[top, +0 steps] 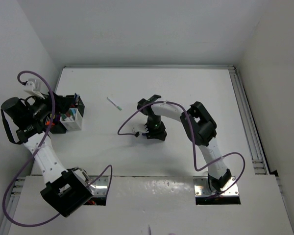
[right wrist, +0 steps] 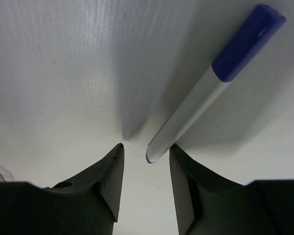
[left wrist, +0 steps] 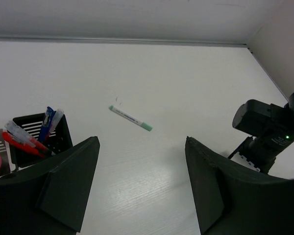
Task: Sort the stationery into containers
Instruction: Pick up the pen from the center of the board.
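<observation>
right gripper astride blue-capped pen; left gripper — agape

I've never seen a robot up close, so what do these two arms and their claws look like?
The left arm and right arm are white tubular links joined by bulky black joints. A purple cable loops loosely along each. The left claw and right claw are matte black, with two wedge-shaped fingers. A small green light glows near the right wrist.
</observation>
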Controlling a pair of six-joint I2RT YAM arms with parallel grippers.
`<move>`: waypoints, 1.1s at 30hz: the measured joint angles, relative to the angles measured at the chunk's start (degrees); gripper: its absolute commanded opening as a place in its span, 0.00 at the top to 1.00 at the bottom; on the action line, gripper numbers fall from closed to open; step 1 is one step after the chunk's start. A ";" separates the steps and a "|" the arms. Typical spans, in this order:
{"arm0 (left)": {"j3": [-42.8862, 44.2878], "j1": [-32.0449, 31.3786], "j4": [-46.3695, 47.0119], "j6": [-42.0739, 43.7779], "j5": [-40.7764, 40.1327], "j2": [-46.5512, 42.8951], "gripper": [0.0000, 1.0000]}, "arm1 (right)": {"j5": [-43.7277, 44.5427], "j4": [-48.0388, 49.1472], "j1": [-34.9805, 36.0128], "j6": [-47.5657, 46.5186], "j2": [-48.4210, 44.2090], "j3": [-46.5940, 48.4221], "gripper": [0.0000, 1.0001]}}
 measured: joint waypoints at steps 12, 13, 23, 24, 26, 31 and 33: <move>-2.60 0.00 4.96 -4.61 -1.51 -0.15 0.23 | -0.33 14.43 -0.63 10.43 -7.78 -11.76 0.76; -3.08 0.00 5.33 -4.92 -1.60 -0.26 0.22 | -0.22 14.99 -0.79 10.73 -7.85 -11.89 0.79; -12.68 -2.21 15.54 -13.84 -1.16 -5.90 0.17 | -3.82 18.32 -1.90 13.18 -9.94 -14.36 1.00; -13.57 -3.32 17.05 -15.21 -0.83 -6.08 0.17 | -5.38 18.40 -1.97 13.94 -10.14 -14.49 1.00; -15.54 -5.68 19.96 -17.64 -0.20 -6.16 0.17 | -9.33 18.53 -2.32 15.52 -10.47 -14.49 1.00; -18.43 -12.63 23.30 -21.57 1.29 -6.23 0.17 | -21.20 17.62 -3.89 22.86 -14.71 -10.58 1.00; -19.85 -14.97 24.39 -23.04 2.21 -6.93 0.17 | -25.68 17.92 -4.52 26.56 -16.79 -6.62 1.00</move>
